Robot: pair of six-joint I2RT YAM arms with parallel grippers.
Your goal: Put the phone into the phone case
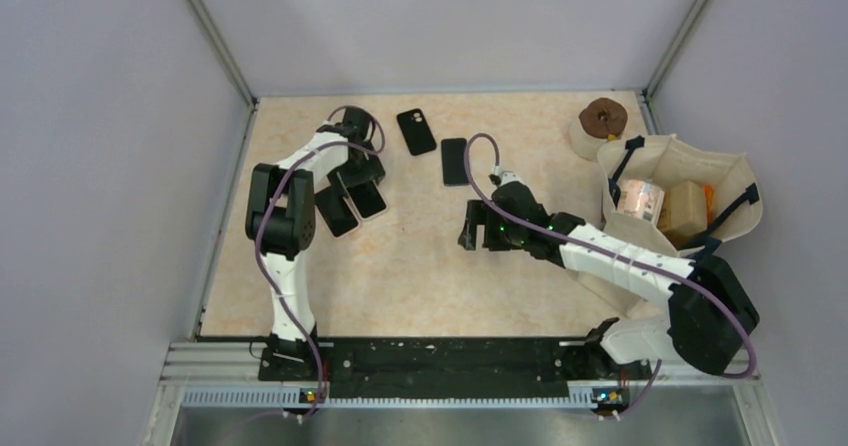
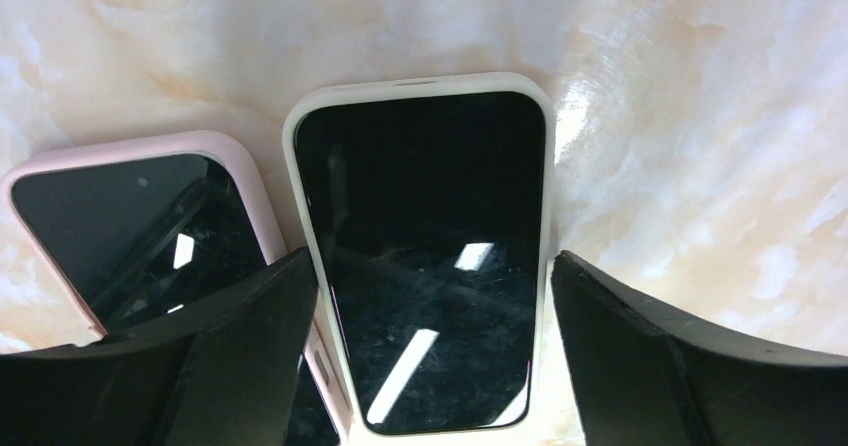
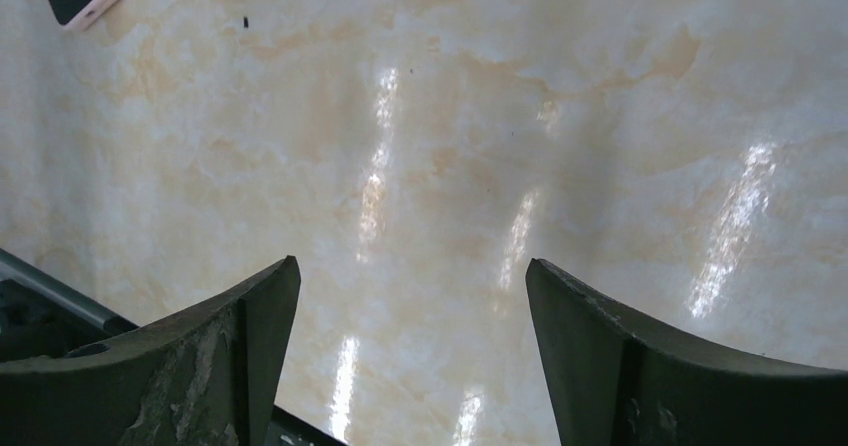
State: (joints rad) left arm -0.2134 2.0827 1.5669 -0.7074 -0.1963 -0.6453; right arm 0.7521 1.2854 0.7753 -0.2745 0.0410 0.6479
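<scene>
The worktop [image 1: 420, 286] is a glossy, beige, marble-patterned slab that throws back streaks of light. Near its left edge, towards the far-left corner, a phone [image 2: 425, 216] lies flat, its dark glass face up. It is seated in a cream case [image 2: 548, 196] whose smooth, rounded rim frames the screen all round.

The left claw [image 2: 432, 266] stands wide over it. Its black, curved, matte fingers [image 2: 680, 366] sit on either side of the cream case, and a strip of bare worktop shows between the case and the right-hand finger. Just beside the cream case, on the side nearer the left edge, lies a pink case [image 2: 245, 181] of the same rounded shape, also holding a dark screen. The other finger reaches across its middle.

Towards the middle of the far edge lie a black rectangle [image 1: 416, 131] and a second black rectangle [image 1: 455, 161], near each other but apart. Whether they are phones or cases I cannot tell.

The right claw [image 3: 412, 266] is near the centre of the worktop, spread wide, with scuffed dark fingers and only bare surface between them.

A soft cream fabric bag [image 1: 735, 181] with dark handles sits at the right edge, and a round brown-topped roll [image 1: 603, 121] is in the far-right corner.
</scene>
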